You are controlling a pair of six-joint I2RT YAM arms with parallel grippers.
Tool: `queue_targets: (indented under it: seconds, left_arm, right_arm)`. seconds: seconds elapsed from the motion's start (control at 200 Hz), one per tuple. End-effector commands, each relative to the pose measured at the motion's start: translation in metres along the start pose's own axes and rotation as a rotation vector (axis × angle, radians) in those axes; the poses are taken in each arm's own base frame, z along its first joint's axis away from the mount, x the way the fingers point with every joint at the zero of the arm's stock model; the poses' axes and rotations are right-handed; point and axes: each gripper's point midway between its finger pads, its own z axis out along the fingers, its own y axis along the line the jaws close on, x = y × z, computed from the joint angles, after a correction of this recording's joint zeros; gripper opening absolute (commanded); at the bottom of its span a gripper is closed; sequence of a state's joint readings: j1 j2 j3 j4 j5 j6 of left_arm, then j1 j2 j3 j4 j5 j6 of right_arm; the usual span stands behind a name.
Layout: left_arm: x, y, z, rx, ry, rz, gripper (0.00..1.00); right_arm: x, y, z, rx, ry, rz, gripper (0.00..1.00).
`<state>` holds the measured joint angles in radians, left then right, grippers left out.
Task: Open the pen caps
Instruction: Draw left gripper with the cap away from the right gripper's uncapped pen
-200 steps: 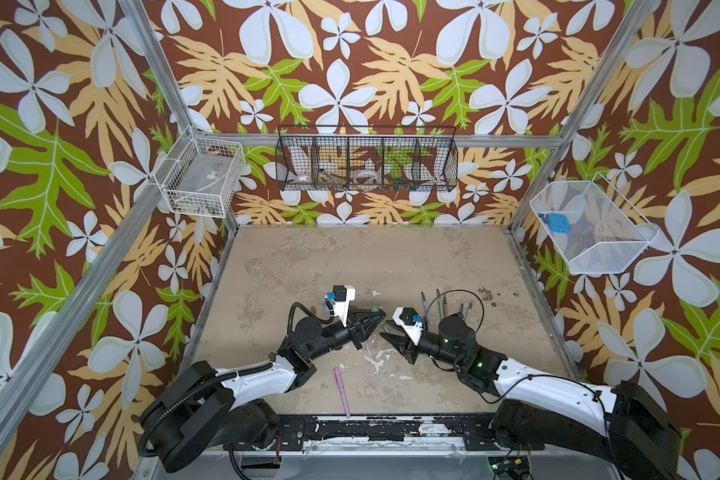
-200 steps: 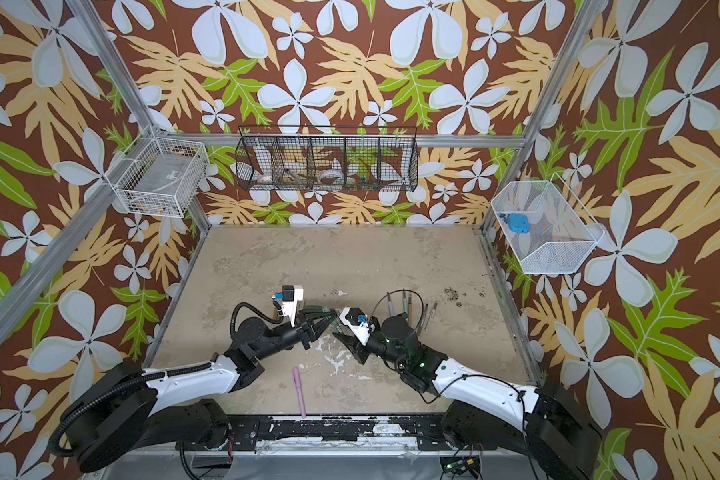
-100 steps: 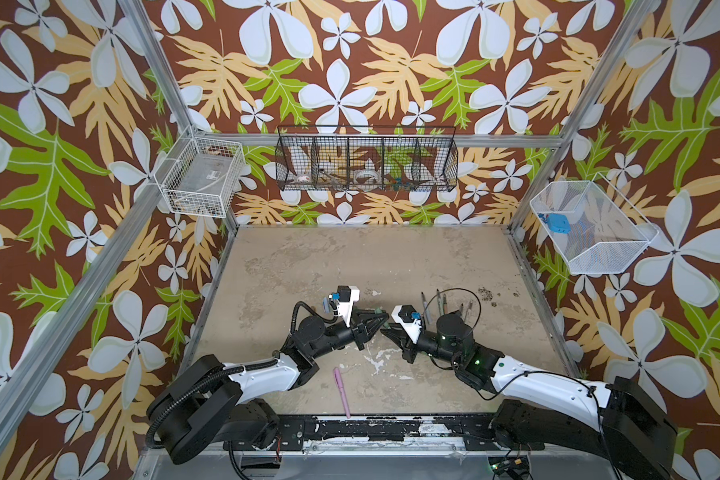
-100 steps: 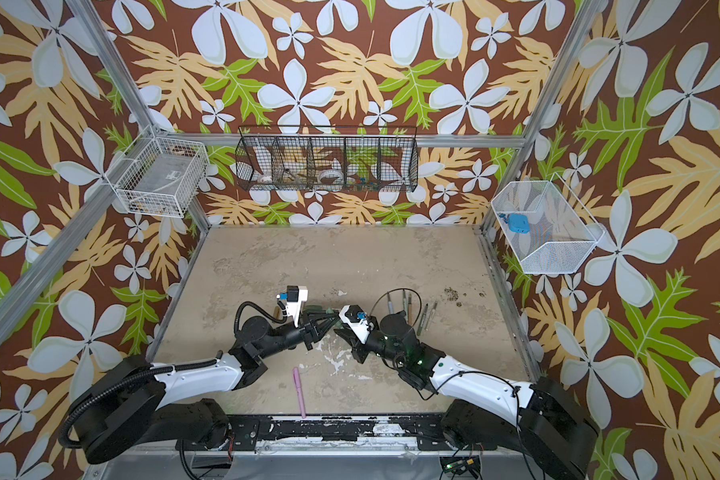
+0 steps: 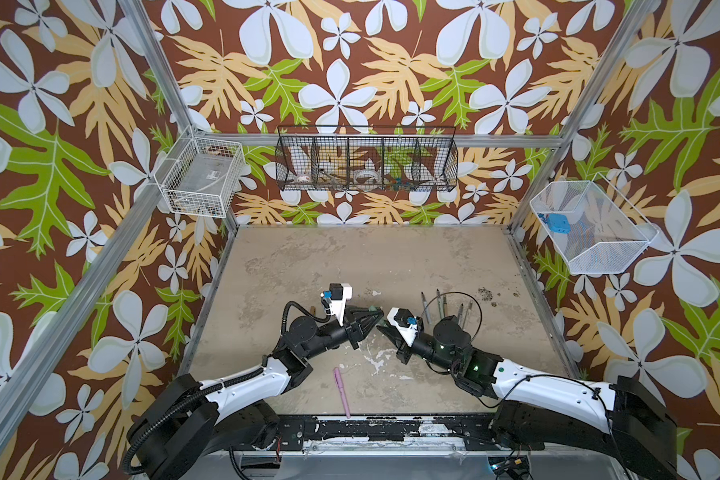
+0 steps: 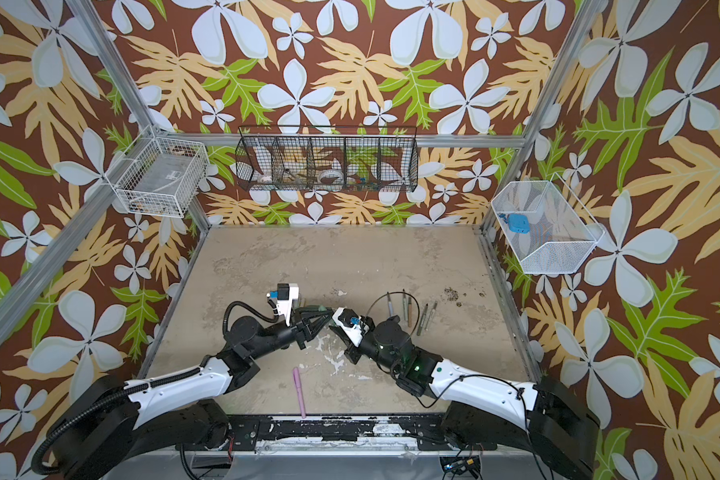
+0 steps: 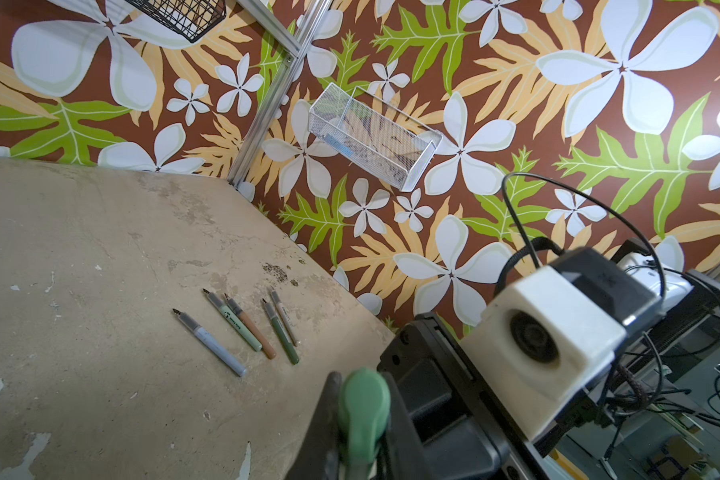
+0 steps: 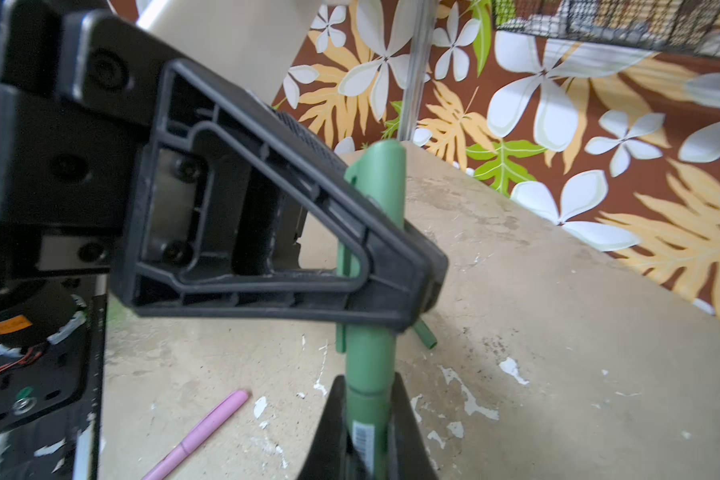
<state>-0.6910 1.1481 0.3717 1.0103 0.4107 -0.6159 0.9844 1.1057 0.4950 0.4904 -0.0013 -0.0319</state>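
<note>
Above the middle of the desk [image 5: 391,257], nearer its front edge, the two arms meet tip to tip around one green pen [image 8: 366,409]. The left fingers [image 8: 391,266] are clamped narrow on the green cap [image 8: 381,187], and the right fingers [image 8: 329,432] pinch the pen's body just below the cap's rim. The cap is still on the pen. A pink pen [image 5: 341,390], capped, lies by the front edge, slightly left of centre. Five uncapped pens [image 7: 242,328] lie side by side toward the right edge, dark tips pointing to the back edge. A short green tube [image 8: 425,334] rests on the desk just beyond the left fingers.
</note>
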Motion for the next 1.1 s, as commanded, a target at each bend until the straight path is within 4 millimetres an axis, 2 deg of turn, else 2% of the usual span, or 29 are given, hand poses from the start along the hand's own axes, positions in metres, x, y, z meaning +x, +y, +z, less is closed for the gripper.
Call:
queue_targets:
  seconds: [0.0, 0.115, 0.33, 0.545, 0.756, 0.846, 0.956, 1.096]
  left_arm:
    - [-0.042, -0.003, -0.007, 0.006, -0.138, -0.024, 0.0]
    - [-0.059, -0.005, -0.013, 0.012, -0.178, -0.008, 0.0]
    - [-0.072, -0.027, -0.012, 0.079, -0.165, 0.071, 0.0]
    - [-0.081, -0.023, -0.014, 0.047, -0.183, 0.08, 0.0]
    - [-0.092, -0.024, -0.025, 0.119, -0.217, 0.059, 0.0]
    - [-0.094, -0.02, -0.023, 0.092, -0.211, 0.068, 0.0]
    - [-0.1, -0.011, -0.022, 0.041, -0.23, 0.057, 0.0]
    - [-0.113, -0.003, -0.024, 0.009, -0.27, 0.016, 0.0]
  right_arm:
    - [0.025, -0.01, 0.0, 0.095, 0.115, -0.09, 0.0]
    - [0.028, 0.0, 0.003, 0.021, 0.115, -0.077, 0.0]
    - [0.046, 0.017, 0.013, -0.206, 0.176, 0.023, 0.0]
    - [0.052, 0.02, 0.014, -0.264, 0.188, 0.047, 0.0]
    - [0.056, 0.02, 0.009, -0.386, 0.193, 0.138, 0.0]
    - [0.063, 0.013, 0.014, -0.335, 0.228, 0.127, 0.0]
    - [0.075, -0.007, 0.019, -0.155, 0.286, 0.041, 0.0]
    - [0.077, -0.028, 0.018, 0.067, 0.327, -0.085, 0.0]
